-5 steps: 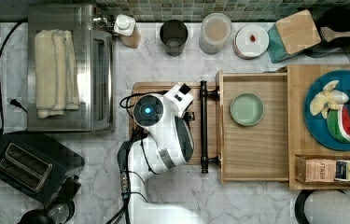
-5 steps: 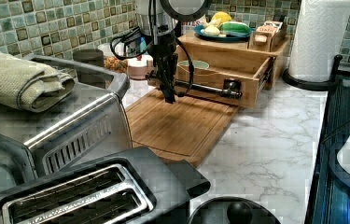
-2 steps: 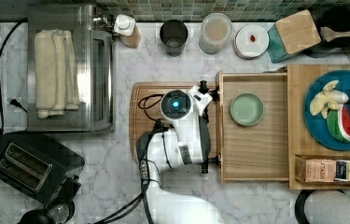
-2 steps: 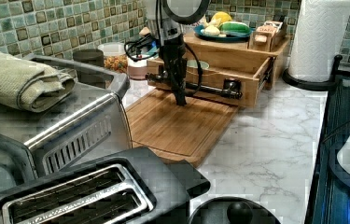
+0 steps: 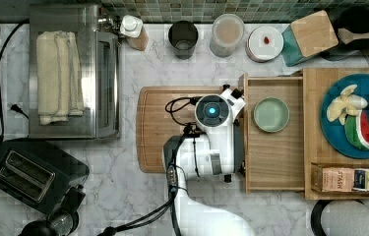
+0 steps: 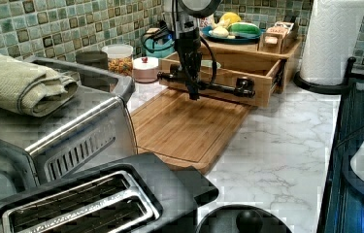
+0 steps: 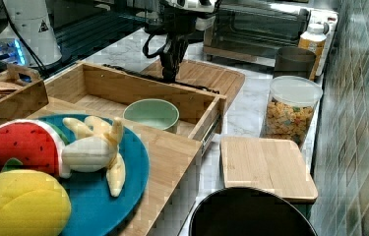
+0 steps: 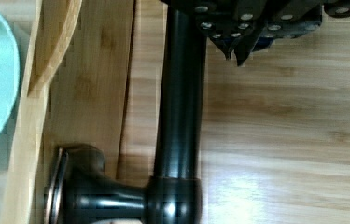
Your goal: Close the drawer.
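Note:
The light-wood drawer (image 5: pixel 275 157) stands partly pulled out of its wooden cabinet, toward the top view's left. A pale green bowl (image 5: pixel 270 114) sits inside it. The long black bar handle (image 6: pixel 221 89) runs across the drawer's front. My gripper (image 6: pixel 194 95) points straight down, shut with nothing in it. It presses against the outer side of the handle (image 8: pixel 179 93), just above the cutting board. In the wrist view the fingertips (image 8: pixel 234 52) meet right beside the bar. In the right view the gripper (image 7: pixel 168 76) hangs just beyond the drawer front (image 7: pixel 142 93).
A wooden cutting board (image 5: pixel 155 130) lies under the arm. A toaster oven (image 5: pixel 74 73) with a folded towel and a black toaster (image 5: pixel 29 174) fill the top view's left. Jars line the back wall. A blue fruit plate (image 5: pixel 337 140) and a tea box (image 5: pixel 344 179) sit on the cabinet.
The arm has swung toward the top view's right and met the handle. The drawer has slid a little way into its cabinet.

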Controlling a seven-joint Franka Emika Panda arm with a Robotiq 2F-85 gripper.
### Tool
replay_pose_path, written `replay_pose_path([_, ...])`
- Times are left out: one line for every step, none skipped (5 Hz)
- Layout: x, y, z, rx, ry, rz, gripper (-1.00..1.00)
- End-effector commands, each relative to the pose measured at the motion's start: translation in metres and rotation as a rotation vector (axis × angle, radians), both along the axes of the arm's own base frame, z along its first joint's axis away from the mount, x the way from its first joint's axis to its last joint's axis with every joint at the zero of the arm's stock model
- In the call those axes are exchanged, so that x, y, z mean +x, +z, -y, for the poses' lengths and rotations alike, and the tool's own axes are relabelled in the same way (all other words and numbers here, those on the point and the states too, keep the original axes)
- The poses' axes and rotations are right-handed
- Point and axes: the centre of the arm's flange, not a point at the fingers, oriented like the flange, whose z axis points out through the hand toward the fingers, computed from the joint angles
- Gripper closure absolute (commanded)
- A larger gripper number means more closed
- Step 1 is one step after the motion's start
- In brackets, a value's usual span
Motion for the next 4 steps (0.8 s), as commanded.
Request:
replay_pose_path([-0.001,0.084,0.190,-0.089,-0.054,0.163,1.00])
replay_pose_path([-0.010,0.095,0.238,-0.117,-0.080,0.175,1.00])
replay_pose_path([-0.012,0.088,0.292,-0.111,-0.054,0.215,1.00])
replay_pose_path([-0.012,0.094,0.337,-0.127,-0.040,0.219,1.00])
